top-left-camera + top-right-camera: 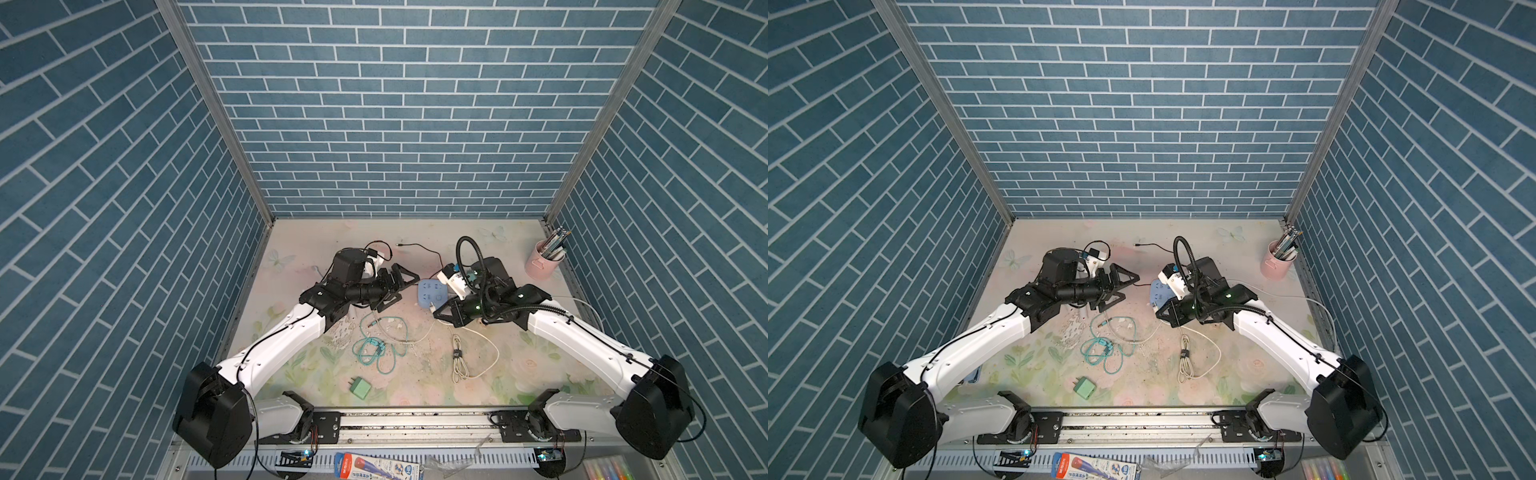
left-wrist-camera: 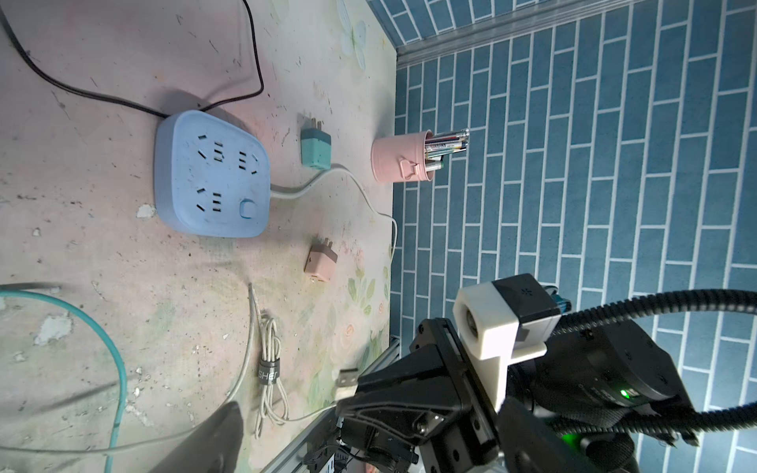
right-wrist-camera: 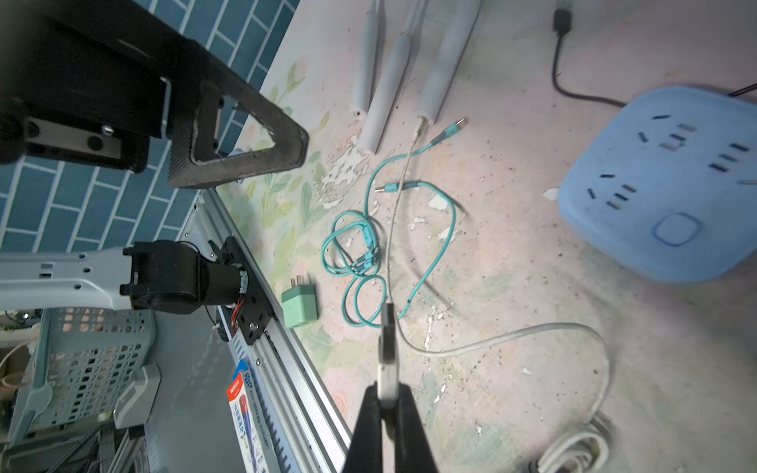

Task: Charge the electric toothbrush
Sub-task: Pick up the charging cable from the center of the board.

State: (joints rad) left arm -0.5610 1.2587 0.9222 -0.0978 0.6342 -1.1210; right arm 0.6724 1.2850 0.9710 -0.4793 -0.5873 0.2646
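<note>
Three pale toothbrush handles lie side by side in the right wrist view; the thin white cable [image 3: 399,196] is plugged into the end of one electric toothbrush [image 3: 444,61]. My right gripper [image 3: 387,393] is shut on that cable's USB plug [image 3: 387,360], held above the table just in front of the blue power strip [image 1: 432,293]. The left wrist view shows the plug [image 2: 348,379] sticking out of its jaws. My left gripper [image 1: 397,289] stands open with nothing in it, left of the strip and above the toothbrushes, which its arm hides in both top views.
A green adapter [image 1: 360,387] lies near the front rail. Teal [image 2: 315,149] and pink [image 2: 320,262] adapters lie beside the strip. A teal cable [image 1: 374,345], a tied white cable bundle [image 1: 457,357], a black cable [image 1: 419,249] and a pink pen cup [image 1: 544,259] share the table.
</note>
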